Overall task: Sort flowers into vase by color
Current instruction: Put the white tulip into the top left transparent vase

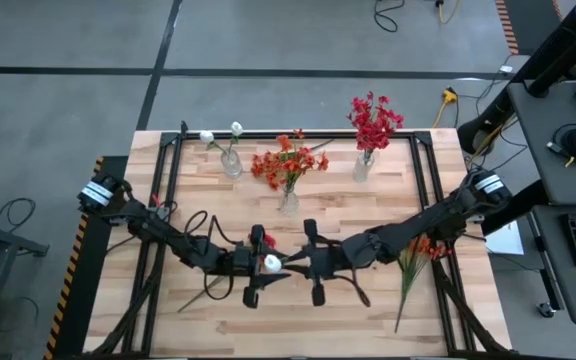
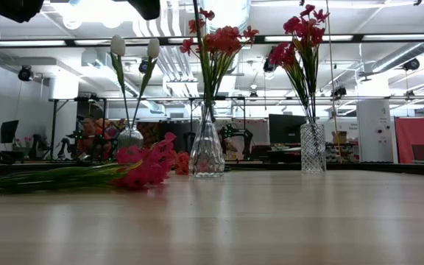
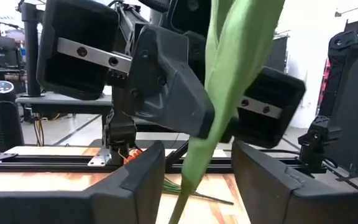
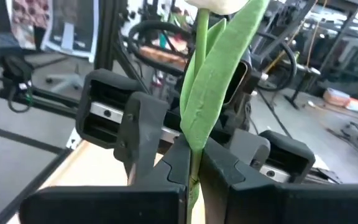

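A white flower [image 1: 271, 262] on a green stem with a long leaf [image 4: 219, 81] is held up between my two grippers at the table's near middle. My right gripper [image 1: 300, 264] is shut on its stem. My left gripper [image 1: 260, 266] faces it, open, and the leaf and stem [image 3: 194, 155] pass between its fingers without touching them. At the far side stand three glass vases: one with white flowers [image 1: 231, 160], one with orange flowers [image 1: 288, 198] and one with red flowers [image 1: 364, 165]. An orange spray [image 1: 423, 248] lies on the table at the right. My right gripper pinches the white flower's thin green stem [image 4: 195, 177] between its two fingers, at the foot of the leaf and below the bloom [image 4: 219, 5]. The fingers come level from the table's right side and lie across the stem. The bloom stands above the fingers.
A black frame [image 1: 423, 180] runs around the wooden tabletop. The orange spray's stems [image 1: 401, 305] reach toward the near right edge. A thin stem [image 1: 198, 297] lies near my left arm. Bare wood shows between the vases and the grippers.
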### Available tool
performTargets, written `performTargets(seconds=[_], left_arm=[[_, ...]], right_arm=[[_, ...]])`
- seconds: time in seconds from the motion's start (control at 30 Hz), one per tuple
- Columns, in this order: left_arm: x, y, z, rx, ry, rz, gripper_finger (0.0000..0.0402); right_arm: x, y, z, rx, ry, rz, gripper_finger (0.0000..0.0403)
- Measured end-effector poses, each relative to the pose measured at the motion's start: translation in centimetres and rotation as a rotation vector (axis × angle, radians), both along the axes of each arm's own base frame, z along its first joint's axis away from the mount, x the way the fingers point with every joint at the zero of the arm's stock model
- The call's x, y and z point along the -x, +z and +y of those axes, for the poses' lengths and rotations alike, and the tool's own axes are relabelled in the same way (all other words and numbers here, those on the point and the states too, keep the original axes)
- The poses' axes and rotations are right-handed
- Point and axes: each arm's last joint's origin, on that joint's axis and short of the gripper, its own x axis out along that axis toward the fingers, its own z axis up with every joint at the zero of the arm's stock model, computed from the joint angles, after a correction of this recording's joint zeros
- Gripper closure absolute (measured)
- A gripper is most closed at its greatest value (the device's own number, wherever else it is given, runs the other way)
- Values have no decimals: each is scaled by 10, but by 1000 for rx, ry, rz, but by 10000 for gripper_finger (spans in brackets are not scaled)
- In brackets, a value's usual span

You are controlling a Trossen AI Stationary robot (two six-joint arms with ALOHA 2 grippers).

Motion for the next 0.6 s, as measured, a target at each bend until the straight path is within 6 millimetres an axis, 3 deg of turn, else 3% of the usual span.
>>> performTargets(seconds=[0.33,0.6], left_arm=[[0,1,0,-14,11,-6,384],[1,2,1,-10,13,-13,394]], right_arm=[[-1,4,-1,-20,-16,45,377],[2,9,-2,-69,-21,43,286]])
